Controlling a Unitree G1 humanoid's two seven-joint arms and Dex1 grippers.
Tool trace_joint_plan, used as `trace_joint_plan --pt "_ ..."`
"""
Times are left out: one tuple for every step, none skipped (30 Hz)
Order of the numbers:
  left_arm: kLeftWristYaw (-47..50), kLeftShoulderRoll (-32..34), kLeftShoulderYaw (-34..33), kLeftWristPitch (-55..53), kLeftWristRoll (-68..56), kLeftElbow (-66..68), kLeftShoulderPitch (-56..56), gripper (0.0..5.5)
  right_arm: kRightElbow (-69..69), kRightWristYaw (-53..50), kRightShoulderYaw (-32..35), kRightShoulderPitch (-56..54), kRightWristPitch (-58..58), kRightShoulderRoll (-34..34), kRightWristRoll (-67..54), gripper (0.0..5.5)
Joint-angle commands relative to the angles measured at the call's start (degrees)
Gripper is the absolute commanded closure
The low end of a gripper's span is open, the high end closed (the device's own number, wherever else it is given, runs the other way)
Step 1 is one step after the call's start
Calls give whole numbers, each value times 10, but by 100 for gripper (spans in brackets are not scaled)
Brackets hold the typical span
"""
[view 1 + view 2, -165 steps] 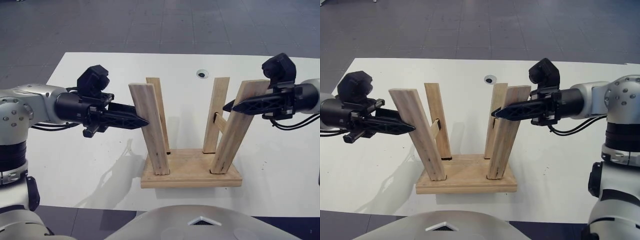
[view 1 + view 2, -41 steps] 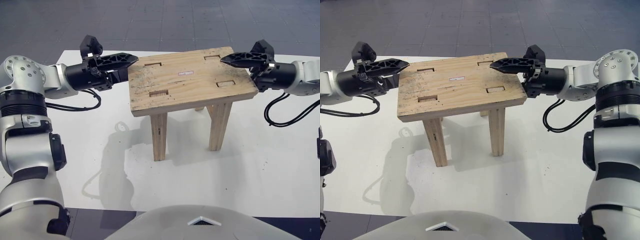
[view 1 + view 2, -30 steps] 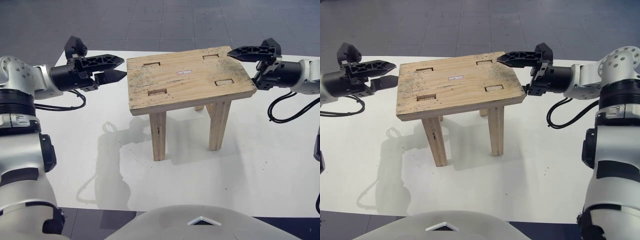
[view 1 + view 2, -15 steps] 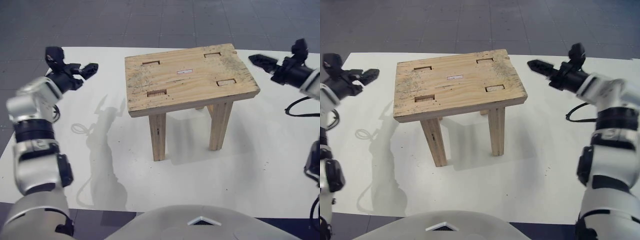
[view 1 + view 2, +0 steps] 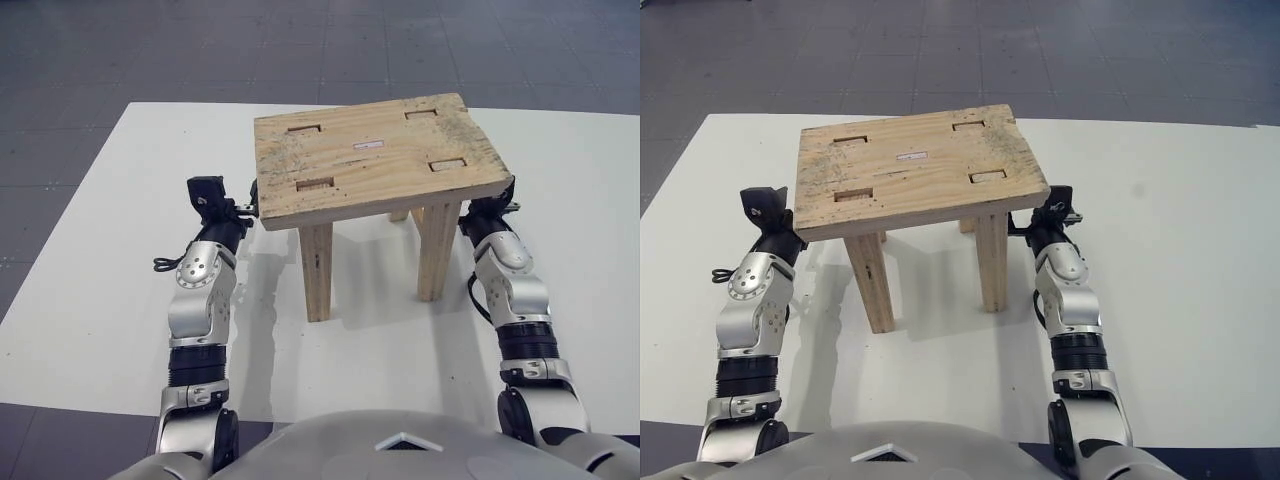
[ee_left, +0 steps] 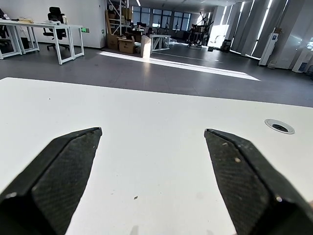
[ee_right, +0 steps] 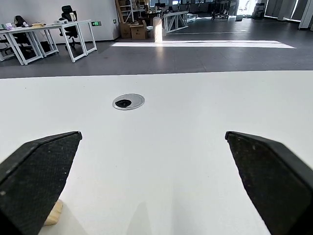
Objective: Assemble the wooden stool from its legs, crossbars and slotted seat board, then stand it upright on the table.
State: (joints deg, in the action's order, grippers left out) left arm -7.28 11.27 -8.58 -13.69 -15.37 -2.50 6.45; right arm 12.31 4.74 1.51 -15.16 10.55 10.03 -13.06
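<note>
Wooden stool [image 5: 375, 160] stands assembled, upright on the table [image 5: 130, 200]; the task looks finished. Left gripper [image 6: 152, 131] at its 9 o'clock and right gripper [image 7: 152, 133] at 3 o'clock are spread, empty.

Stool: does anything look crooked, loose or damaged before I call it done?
Nothing stands out. The stool stands upright on the table, seat on top with leg ends in its four slots. Dark scuffs mark the seat's edges; nothing looks broken. The left gripper and right gripper are open and empty.

Upright stool [image 5: 375, 160] on white table [image 5: 100, 280]
</note>
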Motion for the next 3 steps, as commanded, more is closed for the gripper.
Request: trace_joint_plan --pt "11 -5 2 -20 9 -17 0 160 -12 -5 -3 -4 17 -9 18 2" --pt "11 -4 3 -23 10 -15 5 160 -15 -6 -2 -3 19 -11 21 2" --pt "11 -4 3 -26 11 -13 11 160 -18 -7 -1 -3 21 -13 23 2"
